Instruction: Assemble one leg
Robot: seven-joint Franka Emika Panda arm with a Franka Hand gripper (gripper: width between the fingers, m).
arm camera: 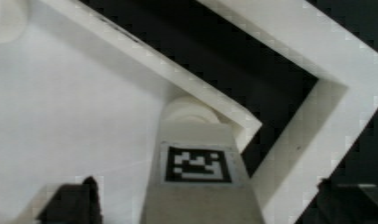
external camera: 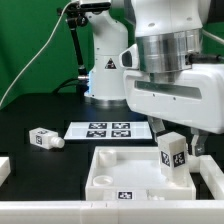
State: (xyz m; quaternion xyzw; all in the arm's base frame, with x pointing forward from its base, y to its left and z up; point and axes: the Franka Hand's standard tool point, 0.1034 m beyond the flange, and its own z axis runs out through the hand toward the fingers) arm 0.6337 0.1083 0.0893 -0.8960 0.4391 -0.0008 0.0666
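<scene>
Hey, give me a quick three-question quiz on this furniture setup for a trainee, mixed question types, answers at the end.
1. True or false: the loose leg on the exterior view's left stands upright on the white panel.
2. The marker board lies: A) on the black table, outside the panel; B) inside the panel; C) in the gripper.
3. Fill in: the gripper hangs over a second ___ at the panel's corner.
Key: 1 false, it lies on the table; 2 A; 3 leg.
</scene>
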